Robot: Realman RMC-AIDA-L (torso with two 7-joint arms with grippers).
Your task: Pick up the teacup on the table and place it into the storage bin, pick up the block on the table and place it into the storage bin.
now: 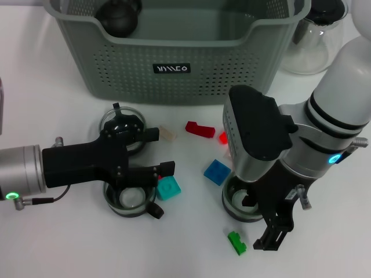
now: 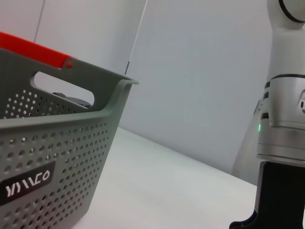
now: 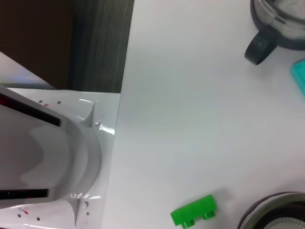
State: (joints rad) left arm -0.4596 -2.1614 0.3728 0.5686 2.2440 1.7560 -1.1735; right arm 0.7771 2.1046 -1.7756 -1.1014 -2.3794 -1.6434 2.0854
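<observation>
The grey-green storage bin [image 1: 174,63] stands at the back, and its labelled wall [image 2: 52,157] fills the left part of the left wrist view. A dark round item [image 1: 119,16] lies inside it. Three glass teacups stand on the table: one [image 1: 110,123] behind my left gripper, one [image 1: 130,200] under it, and one [image 1: 235,202] beside my right gripper. Blocks lie between the arms: teal [image 1: 168,188], blue [image 1: 216,172], red [image 1: 200,128] and green [image 1: 236,242]. My left gripper [image 1: 159,152] is open over the teacups. My right gripper [image 1: 261,223] points down, open and holding nothing. The green block [image 3: 194,211] also shows in the right wrist view.
A clear glass carafe [image 1: 313,40] stands right of the bin. A small red piece [image 1: 223,138] and a pale block [image 1: 167,134] lie before the bin. My right arm [image 2: 286,119] shows in the left wrist view. The robot's white base [image 3: 47,157] borders the table.
</observation>
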